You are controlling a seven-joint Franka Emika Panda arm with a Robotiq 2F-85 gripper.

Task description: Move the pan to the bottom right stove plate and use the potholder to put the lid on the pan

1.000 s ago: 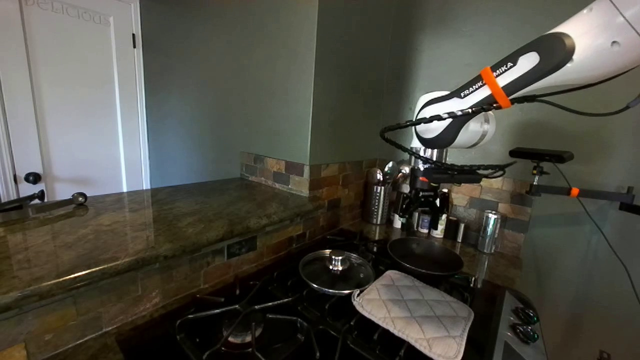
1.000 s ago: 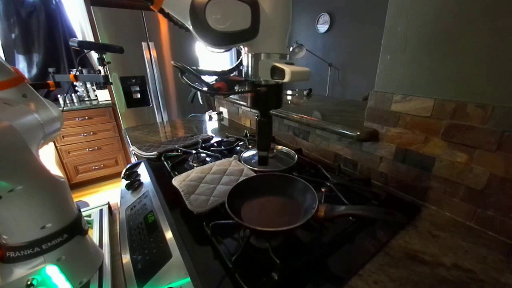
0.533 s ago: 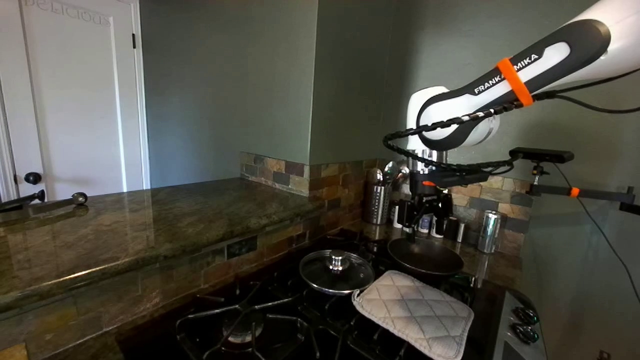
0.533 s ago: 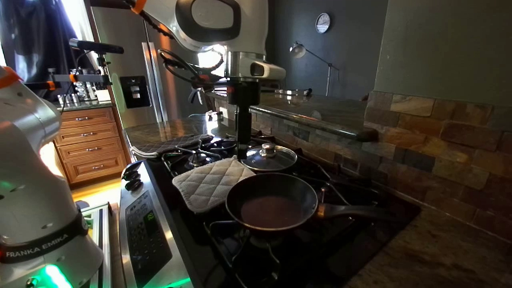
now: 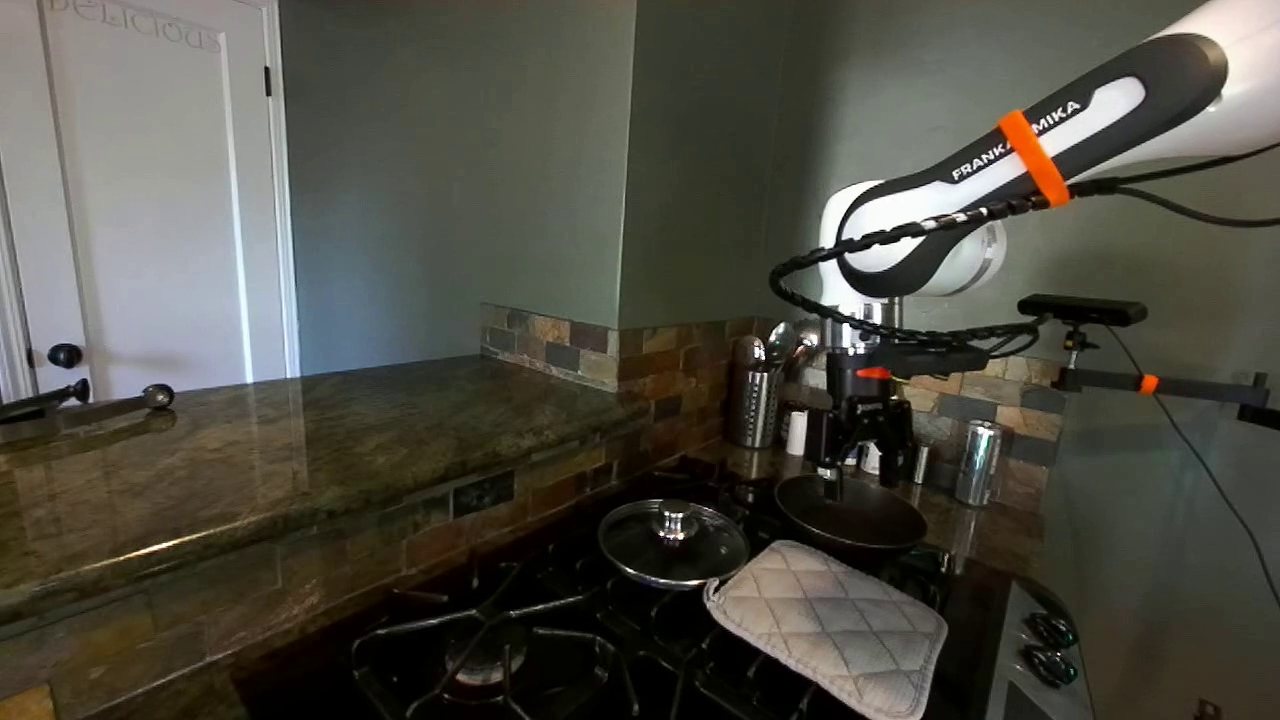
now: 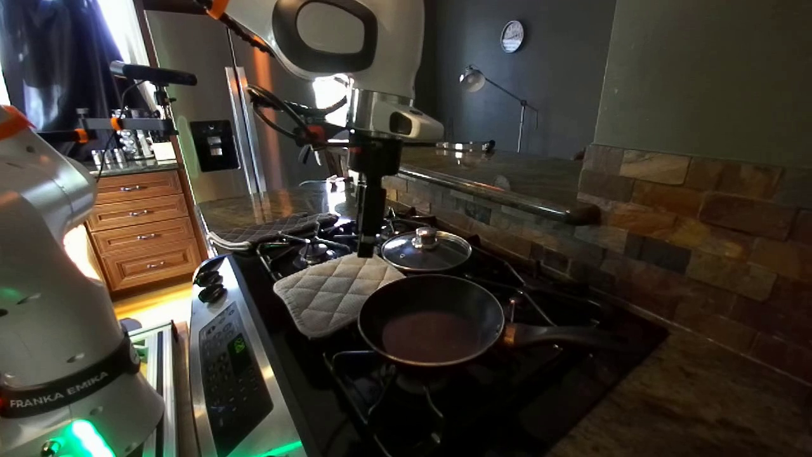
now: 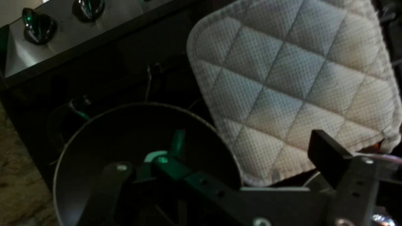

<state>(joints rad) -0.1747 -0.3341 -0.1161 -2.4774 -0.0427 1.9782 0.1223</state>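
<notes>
In an exterior view: the black two-fingered gripper (image 5: 861, 482) hangs fingers-down, its jaws well apart and nothing between them. One fingertip overlaps the round, shallow, dark metal pan (image 5: 868, 520) behind it. Below it lies the cream, quilted, square cloth potholder (image 5: 835, 630), flat; below and to its left here rests the round glass lid with steel rim (image 5: 672, 558), topped by a steel knob (image 5: 676, 518).

In an exterior view: the gripper shows edge-on, its tip over the potholder's far corner, just beside the lid. To its right and nearer the onlooker, the pan sits over a burner plate (image 6: 415, 384), its dark handle (image 6: 564, 335) pointing away from the stainless control panel (image 6: 219, 355). The pan seems placed; the step in hand is judged to be fetching the potholder.

In the wrist view: a green-lit finger (image 7: 177, 144) stands over the pan, the opposite black fingertip (image 7: 325, 153) over the potholder's edge. Contact between cloth and pan rim cannot be told. A straight descent here would probably put a finger into the pan. Better to shift toward the black control knobs (image 7: 89, 9), turn the wrist to straddle an edge or gather a fold, press lightly, close slowly, and lift vertically with enough slack cloth to cover the steel knob.
</notes>
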